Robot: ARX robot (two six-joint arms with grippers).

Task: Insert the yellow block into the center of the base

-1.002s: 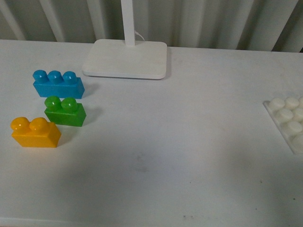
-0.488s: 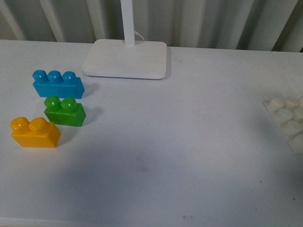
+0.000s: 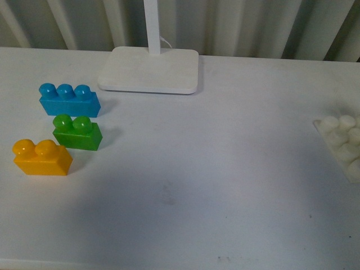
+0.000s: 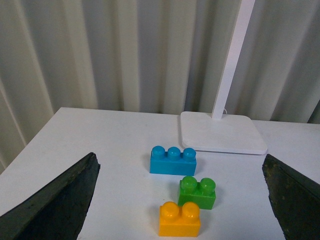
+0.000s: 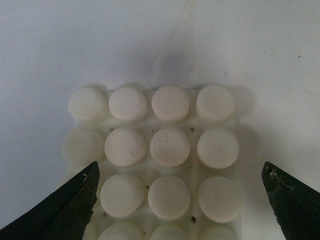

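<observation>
Yellow block [image 3: 42, 157]: unmoved this past second, near-left on bench [image 3: 197, 169], just beside green brick [image 3: 77, 133]. Pickup not begun, I judge. Glossy moulded plastic, two domed studs. Base [image 3: 340, 140], far right, well apart: matte, flat-topped studs, specked. Left claw [image 4: 179, 160] and right claw [image 5: 180, 167] both spread, empty.

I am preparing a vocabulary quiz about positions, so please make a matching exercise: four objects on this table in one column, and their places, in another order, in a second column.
Objects
1. yellow block
2. green two-stud brick
3. blue three-stud brick
4. base

Places
A. the brick closest to the lamp stand
B. far right, cut off by the front view's edge
C. between the other two bricks
D. the brick nearest the robot

Pairs: 1-D, 2-C, 3-A, 4-B
</observation>
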